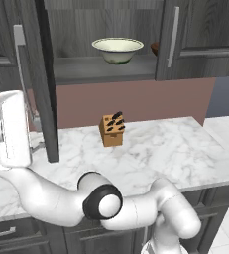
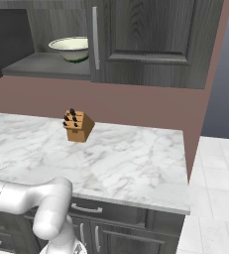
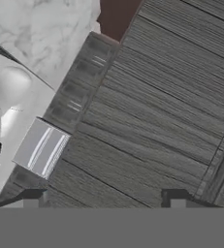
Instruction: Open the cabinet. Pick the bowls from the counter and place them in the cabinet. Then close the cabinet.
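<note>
Hand view: the gripper (image 3: 103,198) has its two dark tips spread wide at the bottom of the frame, nothing between them, facing the wood-grain panel of the cabinet's left door (image 3: 152,111). The silver end of that door's bar handle (image 3: 40,147) lies in the lower left, just above the left tip and not inside the jaws.

Risks, as we judge them:
- With the jaws gripping nothing, any push on the door is bare contact on a flat panel. The tips could slide along the grain and off the door's edge, leaving it ajar.
- The handle end is so near the left tip that a small sideways drift could catch it and twist the hand.
- In the left base view the arm's elbow hangs low over the counter (image 1: 185,149). A wide swing could sweep towards the knife block (image 1: 111,130) at centre frame.
- A hard shove could slam the door and jolt the shelf.

Task's things: the cabinet (image 1: 195,30) fills the top of the left base view, its right door shut with a long silver handle, its left door swung out and seen edge-on at left. The cream-white bowl (image 1: 118,49) stands upright on the shelf, top centre, deep, with a darker rim. A dark brown sliver (image 1: 154,48) just beside the right door's edge may be the wooden bowl; too little shows to be sure. No bowl is on the marble, so we take closing as the step in hand
</note>
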You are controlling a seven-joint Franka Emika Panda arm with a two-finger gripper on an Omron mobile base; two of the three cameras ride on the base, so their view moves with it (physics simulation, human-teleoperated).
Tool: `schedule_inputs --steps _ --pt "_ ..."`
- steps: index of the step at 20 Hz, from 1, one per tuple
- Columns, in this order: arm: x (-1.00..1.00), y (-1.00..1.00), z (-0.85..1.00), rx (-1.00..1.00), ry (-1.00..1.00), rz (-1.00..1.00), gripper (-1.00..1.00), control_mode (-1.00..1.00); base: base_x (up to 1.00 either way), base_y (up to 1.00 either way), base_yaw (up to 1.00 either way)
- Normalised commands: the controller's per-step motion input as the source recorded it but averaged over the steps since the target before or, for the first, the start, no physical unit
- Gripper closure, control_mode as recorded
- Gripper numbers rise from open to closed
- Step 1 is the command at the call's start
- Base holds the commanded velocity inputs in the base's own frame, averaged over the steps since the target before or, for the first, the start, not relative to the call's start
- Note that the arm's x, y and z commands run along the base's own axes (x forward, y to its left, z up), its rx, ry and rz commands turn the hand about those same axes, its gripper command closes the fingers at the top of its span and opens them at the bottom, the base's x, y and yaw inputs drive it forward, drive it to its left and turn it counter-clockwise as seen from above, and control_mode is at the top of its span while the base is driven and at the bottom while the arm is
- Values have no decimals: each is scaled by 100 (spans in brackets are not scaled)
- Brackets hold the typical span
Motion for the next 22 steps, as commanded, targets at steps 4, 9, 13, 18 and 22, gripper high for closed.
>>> schedule_inputs --steps 4,9,13,18,22 --pt "15 -100 9 -33 0 0 -100 -100 0 0 0" --pt "2 -100 41 -43 1 0 -100 -100 0 0 0" --pt "0 -100 3 -33 5 21 -100 -100 0 0 0" --pt "0 -100 -47 -22 0 50 -100 -100 0 0 0" --pt "0 -100 -52 -21 0 58 -100 -100 0 0 0"
